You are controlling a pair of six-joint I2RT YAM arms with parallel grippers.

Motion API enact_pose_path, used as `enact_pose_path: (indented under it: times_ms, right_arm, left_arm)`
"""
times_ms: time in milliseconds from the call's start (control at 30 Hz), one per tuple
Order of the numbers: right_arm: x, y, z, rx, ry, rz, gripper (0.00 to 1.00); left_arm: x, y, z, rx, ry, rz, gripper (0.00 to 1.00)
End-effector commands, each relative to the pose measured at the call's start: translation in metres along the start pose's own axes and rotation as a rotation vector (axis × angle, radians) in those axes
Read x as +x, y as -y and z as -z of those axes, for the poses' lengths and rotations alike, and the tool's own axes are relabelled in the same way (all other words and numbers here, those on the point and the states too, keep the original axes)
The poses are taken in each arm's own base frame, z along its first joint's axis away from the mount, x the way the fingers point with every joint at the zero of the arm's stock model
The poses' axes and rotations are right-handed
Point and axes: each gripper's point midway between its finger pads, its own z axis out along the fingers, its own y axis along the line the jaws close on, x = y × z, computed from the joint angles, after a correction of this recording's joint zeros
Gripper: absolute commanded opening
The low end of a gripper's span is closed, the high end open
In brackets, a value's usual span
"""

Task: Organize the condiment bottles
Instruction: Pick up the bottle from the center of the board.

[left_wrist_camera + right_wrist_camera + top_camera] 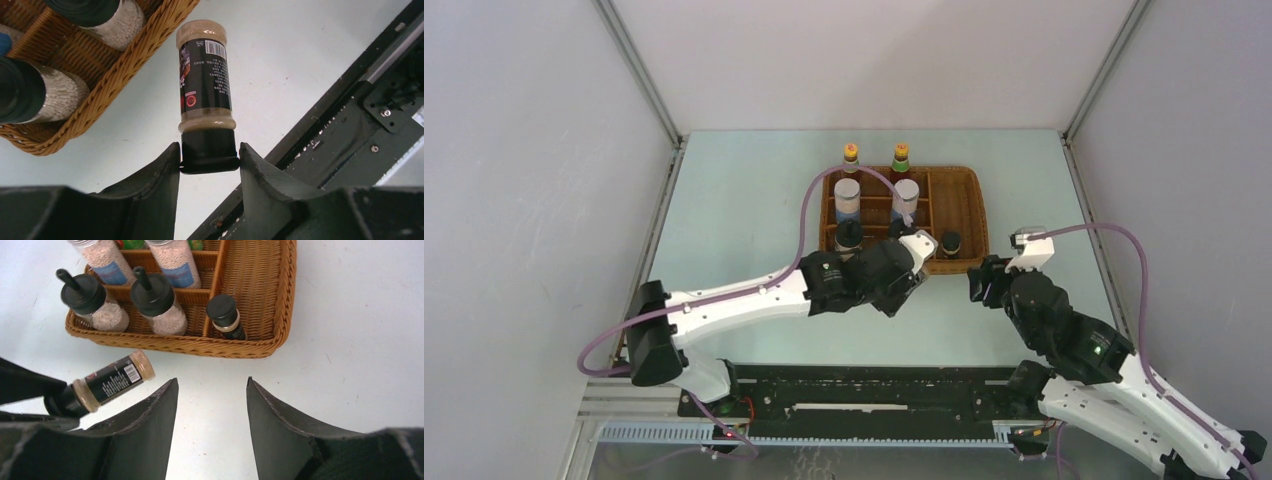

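My left gripper (pixel 209 152) is shut on the black cap of a tiny dark bottle (pixel 205 85) and holds it tilted above the table, just in front of the wicker tray (pixel 125 55). The held bottle also shows in the right wrist view (pixel 112 380). In the top view the left gripper (pixel 902 268) hides it. The tray (pixel 969 215) holds two yellow-capped sauce bottles (pixel 851 155), two silver-topped shakers (pixel 848 195), two white black-capped bottles (pixel 95 302) and the other tiny dark bottle (pixel 226 317). My right gripper (pixel 212 382) is open and empty over bare table in front of the tray's right part.
The tray's right compartment (pixel 255 285) is empty apart from the tiny bottle at its front. The black base rail (pixel 350 100) runs along the near table edge. White enclosure walls (pixel 544 200) stand on the left, right and back.
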Motion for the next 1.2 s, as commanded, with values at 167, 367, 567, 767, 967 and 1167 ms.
enact_pose_path:
  times_ms: [167,367,567,767,967,1167]
  right_arm:
    - [-0.014,-0.025,0.012,-0.086,0.106,0.109,0.59]
    - [-0.020,-0.058,0.019,-0.165,0.170,0.269,0.59]
    - [-0.026,-0.088,0.028,-0.215,0.248,0.491,0.59]
    - [-0.036,-0.112,0.036,-0.184,0.335,0.701,0.60]
    - [-0.045,-0.131,0.033,-0.100,0.426,0.920,0.59]
    - [-0.061,-0.148,0.038,-0.109,0.514,1.003,0.59]
  left_arm:
    - [-0.043,-0.006,0.080,0.074,0.001,-0.057,0.00]
    - [-0.066,-0.017,0.112,0.108,-0.007,-0.058,0.00]
    - [-0.084,-0.023,0.143,0.165,-0.014,-0.079,0.00]
    - [-0.084,-0.025,0.149,0.199,-0.022,-0.058,0.00]
    - [-0.081,-0.023,0.150,0.214,-0.028,-0.053,0.00]
    - [-0.080,-0.024,0.153,0.213,-0.014,-0.058,0.00]
